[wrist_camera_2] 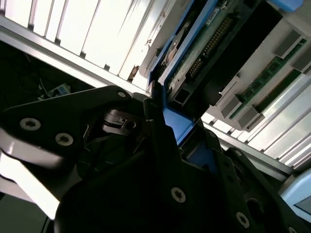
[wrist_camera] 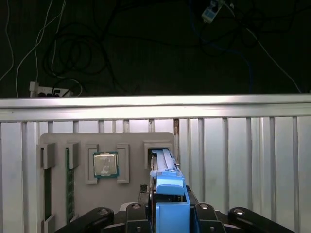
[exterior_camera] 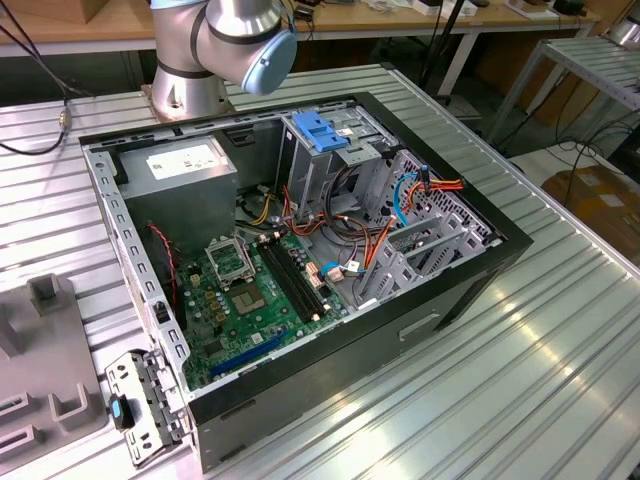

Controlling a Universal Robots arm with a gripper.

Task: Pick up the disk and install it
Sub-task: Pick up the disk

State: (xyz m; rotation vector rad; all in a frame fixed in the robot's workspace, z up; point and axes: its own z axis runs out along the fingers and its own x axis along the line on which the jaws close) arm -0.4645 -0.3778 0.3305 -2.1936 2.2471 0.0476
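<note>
Your pincer (wrist_camera: 170,208) pinches the disk (wrist_camera: 164,162) by its blue frame. You see it edge-on, label hidden, and cannot tell whether it touches the grey tray (wrist_camera: 131,138).

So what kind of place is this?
Probably a robotics lab or workshop. An open desktop computer case sits on a slatted metal table, the robot arm stands beside it, and its gripper holds the disk at a grey tray with a processor chip.
</note>
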